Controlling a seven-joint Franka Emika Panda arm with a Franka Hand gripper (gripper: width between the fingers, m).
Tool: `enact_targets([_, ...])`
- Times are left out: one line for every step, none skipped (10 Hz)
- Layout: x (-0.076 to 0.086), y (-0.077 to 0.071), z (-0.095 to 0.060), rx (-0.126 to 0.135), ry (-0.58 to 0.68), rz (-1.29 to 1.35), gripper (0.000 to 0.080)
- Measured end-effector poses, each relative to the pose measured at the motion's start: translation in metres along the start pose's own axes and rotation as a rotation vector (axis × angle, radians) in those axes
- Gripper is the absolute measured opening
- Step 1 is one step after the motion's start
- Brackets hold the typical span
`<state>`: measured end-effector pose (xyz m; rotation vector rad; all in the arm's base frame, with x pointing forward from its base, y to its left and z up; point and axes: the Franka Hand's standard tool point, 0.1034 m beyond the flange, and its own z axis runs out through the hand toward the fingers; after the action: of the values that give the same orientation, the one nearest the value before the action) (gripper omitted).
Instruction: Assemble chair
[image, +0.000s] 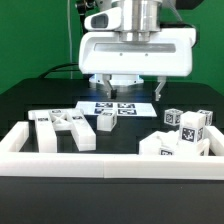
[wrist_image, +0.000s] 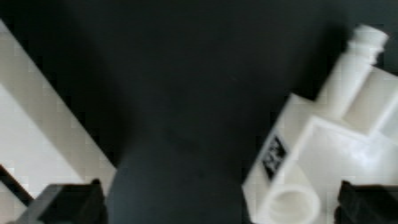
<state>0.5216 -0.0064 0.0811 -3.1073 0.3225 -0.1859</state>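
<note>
Exterior view, starting from the exterior view's left: a white border rail (image: 18, 140) is seen along the edge of the dark bench (image: 40, 95). Just inside it, a cluster of chair bars (image: 60, 125) is laid flat, the pieces touching or overlapping. Just beside that cluster, toward the exterior view's right, a small chair block (image: 105, 120) is set on the bench, near the front edge of the marker board (image: 118, 107). The pincer (image: 128, 92) is held above the bench in front of the marker board, near centre, pointing down. Its jaws are spread wide and nothing is gripped. At the exterior view's right, a pile of tagged chair blocks (image: 185, 132) is heaped close to the front rail.

Wrist view: dark fingertips (wrist_image: 68, 203) are seen at the frame's edge, with mostly bare bench between them. A tagged white chair part (wrist_image: 329, 130) with a narrower rod-like end is seen near one fingertip, partly between the jaws; contact cannot be told. A white strip (wrist_image: 27, 120) is seen beyond the other fingertip; what it is cannot be told.
</note>
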Motion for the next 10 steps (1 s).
enact_targets([-0.004,0.005,0.002,-0.003,-0.003,-0.016,0.0649])
enact_targets([-0.01,0.005,0.003,-0.003,-0.011,-0.015,0.0649])
enact_targets([-0.014,0.006,0.004,-0.004,-0.017,-0.015,0.0649])
enact_targets([-0.021,0.008,0.005,-0.005,-0.026,-0.014,0.0649])
enact_targets([-0.026,0.011,0.006,-0.006,-0.035,-0.024,0.0649])
enact_targets([-0.025,0.025,0.008,-0.014,-0.037,-0.049,0.0649])
enact_targets([-0.024,0.041,0.013,-0.025,-0.033,-0.046,0.0649])
enact_targets([-0.025,0.047,0.015,-0.028,-0.036,-0.052,0.0649])
enact_targets([-0.025,0.046,0.015,-0.028,-0.037,-0.053,0.0649])
enact_targets([-0.028,0.045,0.016,-0.022,-0.067,-0.053,0.0649])
